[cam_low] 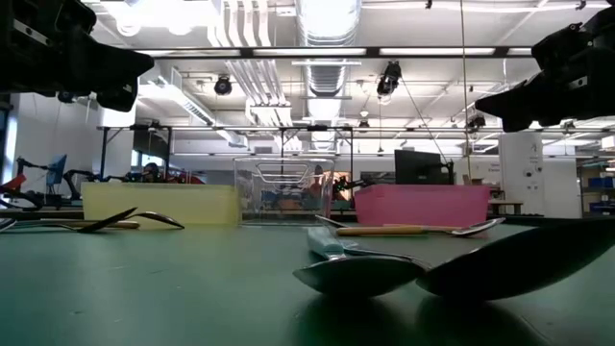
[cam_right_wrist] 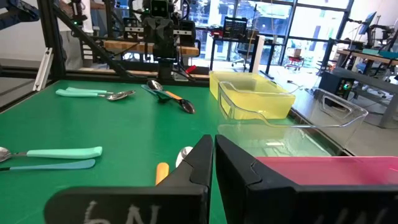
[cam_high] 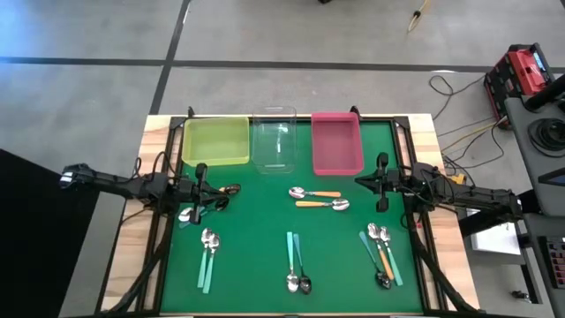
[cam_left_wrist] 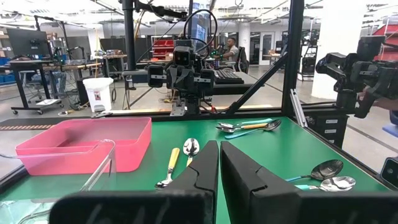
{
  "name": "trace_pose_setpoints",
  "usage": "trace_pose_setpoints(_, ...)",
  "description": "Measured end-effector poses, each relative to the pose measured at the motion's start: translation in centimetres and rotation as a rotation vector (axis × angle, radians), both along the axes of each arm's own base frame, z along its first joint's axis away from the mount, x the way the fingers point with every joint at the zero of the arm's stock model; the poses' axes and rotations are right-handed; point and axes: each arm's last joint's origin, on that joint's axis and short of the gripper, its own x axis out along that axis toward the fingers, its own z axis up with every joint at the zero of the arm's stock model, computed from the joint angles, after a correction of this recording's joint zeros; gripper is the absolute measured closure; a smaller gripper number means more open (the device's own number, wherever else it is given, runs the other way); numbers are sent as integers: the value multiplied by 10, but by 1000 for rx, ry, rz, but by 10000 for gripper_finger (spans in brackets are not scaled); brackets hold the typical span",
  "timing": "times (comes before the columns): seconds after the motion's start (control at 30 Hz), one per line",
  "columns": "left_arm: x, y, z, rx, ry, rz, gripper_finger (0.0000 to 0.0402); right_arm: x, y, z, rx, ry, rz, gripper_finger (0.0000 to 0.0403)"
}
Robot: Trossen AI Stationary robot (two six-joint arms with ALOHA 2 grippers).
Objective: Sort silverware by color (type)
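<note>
While both arms hover over the green tabletop (cam_high: 265, 221), the left claw (cam_high: 199, 170) and right claw (cam_high: 381, 162) each have their fingers pressed together, holding nothing. Between the claws, along the far edge, stand a yellow bin (cam_high: 215, 140), a clear bin (cam_high: 274, 139) and a pink bin (cam_high: 336, 142), all holding no spoons. The silverware (cam_high: 320, 199) lies in small groups, most of them nearer than the claws.

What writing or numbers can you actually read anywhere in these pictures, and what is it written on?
"6N", or "N9" read the other way up: pale handwritten marks on the dark body of the right gripper, seen in the right wrist view; which way up it reads is not certain.
Nothing readable on the yellow bin, clear bin, pink bin or the spoons.
Any signs in the room behind are too small or blurred to read.
</note>
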Motion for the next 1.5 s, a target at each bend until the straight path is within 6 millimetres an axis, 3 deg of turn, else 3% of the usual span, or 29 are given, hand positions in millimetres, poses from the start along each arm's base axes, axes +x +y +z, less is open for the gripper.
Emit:
trace_pose_setpoints(0.3,0,0,0,0,-2,0,401,0,0,0,4,-1,0,394)
trace_pose_setpoints(0.37,0,0,2,-3,-18,0,401,0,0,0,103,-8,-1,394)
trace_pose_setpoints(0.53,-2,0,15,-102,-154,-11,401,0,0,0,539,-49,-47,394)
trace_pose_setpoints(0.7,-7,1,32,-164,-319,-25,401,0,-2,1,549,-74,-108,394)
trace_pose_setpoints(0.93,-10,2,55,-172,-385,-25,401,0,-2,7,612,-146,-100,394)
trace_pose_setpoints(1.27,-5,8,88,-44,-378,273,401,-1,-4,28,691,-393,-87,394)
trace_pose_setpoints(1.5,13,5,114,157,-252,310,401,9,-6,28,766,-348,-104,394)
